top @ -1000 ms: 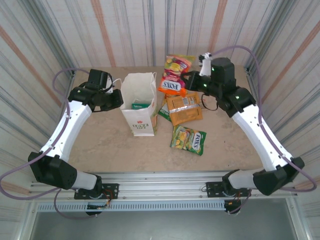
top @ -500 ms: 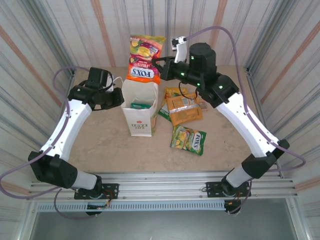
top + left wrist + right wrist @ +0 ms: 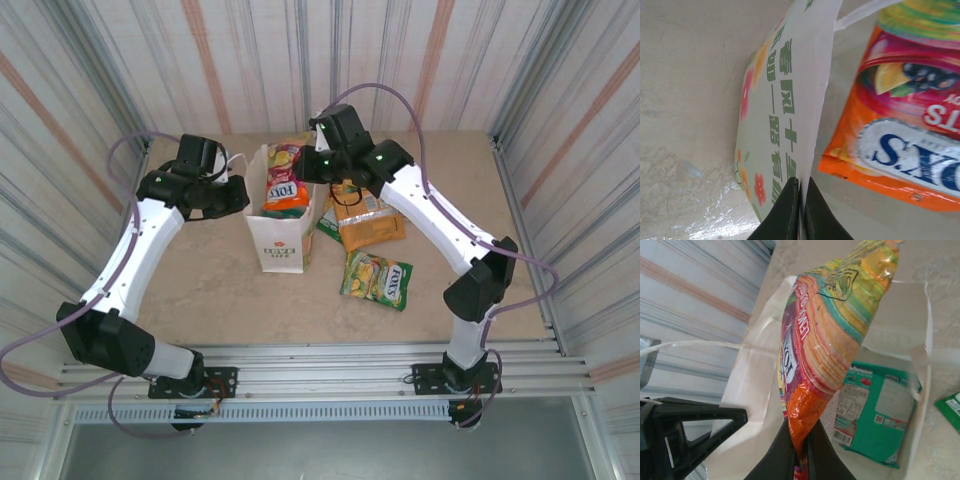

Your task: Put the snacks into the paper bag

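The tan table (image 3: 200, 280) is occupied by the upright white paper bag (image 3: 280, 240), whose rim is pinched between the closed fingers of the left gripper (image 3: 800, 187). The orange FOX'S packet (image 3: 285, 185) is held at the bag's open mouth, clamped by the right gripper (image 3: 801, 447). A green packet (image 3: 875, 410) is seen inside; a yellow-green FOX'S packet (image 3: 377, 280) and a brown-orange packet (image 3: 368, 215) are lying just right of the bag.

The snack packet (image 3: 825, 340) is glossy, the paper bag (image 3: 785, 125) matt.
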You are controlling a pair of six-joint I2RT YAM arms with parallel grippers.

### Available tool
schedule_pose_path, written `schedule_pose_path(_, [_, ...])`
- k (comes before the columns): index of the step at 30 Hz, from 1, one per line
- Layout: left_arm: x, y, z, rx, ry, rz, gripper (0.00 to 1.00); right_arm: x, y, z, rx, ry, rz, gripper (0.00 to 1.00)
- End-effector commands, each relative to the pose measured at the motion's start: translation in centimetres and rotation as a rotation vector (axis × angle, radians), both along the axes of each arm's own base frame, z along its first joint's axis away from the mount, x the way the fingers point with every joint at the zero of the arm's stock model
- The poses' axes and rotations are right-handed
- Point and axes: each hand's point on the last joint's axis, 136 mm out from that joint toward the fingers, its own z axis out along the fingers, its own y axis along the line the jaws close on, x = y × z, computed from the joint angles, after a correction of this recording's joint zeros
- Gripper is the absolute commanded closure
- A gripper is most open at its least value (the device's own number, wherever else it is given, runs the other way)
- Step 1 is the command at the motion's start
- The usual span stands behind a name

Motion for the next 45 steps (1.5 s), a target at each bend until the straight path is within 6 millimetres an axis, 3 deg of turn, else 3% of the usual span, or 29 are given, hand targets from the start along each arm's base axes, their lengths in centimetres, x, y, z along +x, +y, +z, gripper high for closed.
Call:
schedule_pose_path(1, [0.1,-0.5,1.1,-0.01,-0.029,-0.03,0.92,-0.7,1.7,2.7,0.085,-0.007,0.031,1.0])
schedule_pose_path(5, [0.1,-0.5,1.1,-0.009,-0.03,-0.031,0.92,-0.6,2.2,1.9,0.068,0.019,0.042,0.96])
schedule_pose_path(8, [0.1,-0.5,1.2,-0.008,-0.034,-0.031,0.91,-0.5,1.4,1.7,0.023,0.028,0.012,0.7])
schedule_pose_path(10, [0.1,-0.4,1.2,-0.005,-0.036,-0.029,0.86,-0.7,0.6,2.0,-0.008,0.019,-0.004,0.62])
schedule_pose_path(12, [0.0,-0.2,1.1,0.001,-0.035,-0.024,0.79,-0.9,0.0,2.7,-0.016,-0.002,-0.009,0.6])
schedule_pose_path(20, [-0.5,0.2,2.2,0.009,-0.059,-0.015,0.64,-2.5,-2.4,7.1,-0.006,-0.113,-0.013,0.58])
schedule_pose_path(26, [-1.6,1.0,3.6,0.026,-0.087,0.001,0.52,-4.4,-5.5,7.6,-0.061,-0.139,-0.048,0.56])
schedule_pose_path(30, [-2.5,1.3,4.0,0.023,-0.097,0.003,0.49,-5.9,-8.1,5.2,-0.099,-0.105,-0.078,0.53])
schedule_pose_path(34, [-3.0,1.5,3.9,0.02,-0.096,0.011,0.48,-7.4,-11.3,0.6,-0.107,0.007,-0.149,0.53])
schedule_pose_path(38, [-3.2,1.5,3.2,0.017,-0.081,0.013,0.48,-9.1,-15.1,-5.2,-0.133,0.131,-0.278,0.52])
schedule_pose_path(45, [-3.3,1.2,2.5,0.001,-0.064,0.013,0.48,-12.7,-18.3,-13.4,-0.162,0.335,-0.368,0.5])
